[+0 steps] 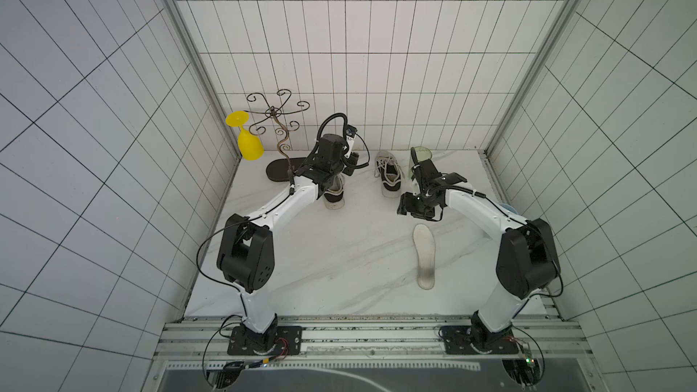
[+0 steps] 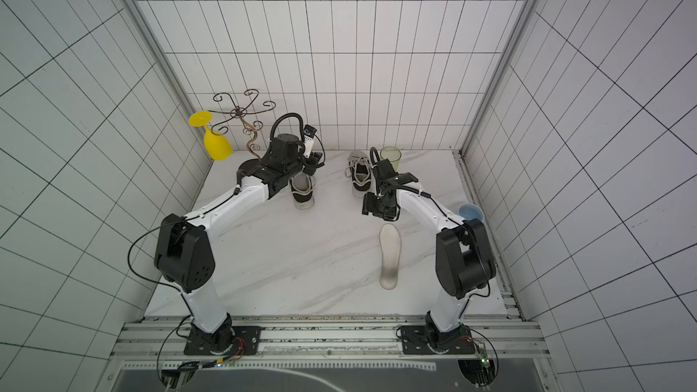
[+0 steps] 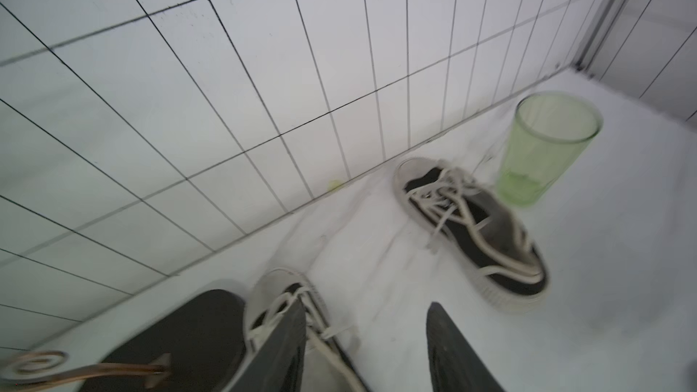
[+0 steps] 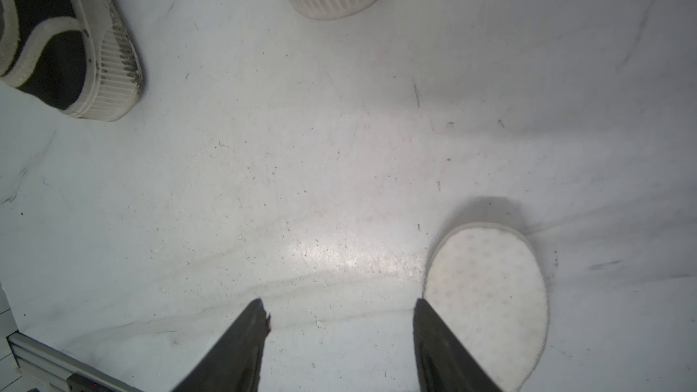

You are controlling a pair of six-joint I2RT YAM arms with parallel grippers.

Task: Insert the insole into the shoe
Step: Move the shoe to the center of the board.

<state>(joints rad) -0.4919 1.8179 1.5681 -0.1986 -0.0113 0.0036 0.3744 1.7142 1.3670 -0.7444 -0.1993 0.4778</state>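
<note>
Insole lies flat, nearer the robot than the right shoe, long axis fore-aft, broad end toward it. Right gripper hangs agape, empty, between them; left gripper, agape, empty, over the left shoe. Cup flanks the right shoe.

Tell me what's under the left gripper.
A black-and-white lace-up canvas sneaker, heel end showing. The left gripper, open, hangs over its laces; the arm covers its toe in both top views.
</note>
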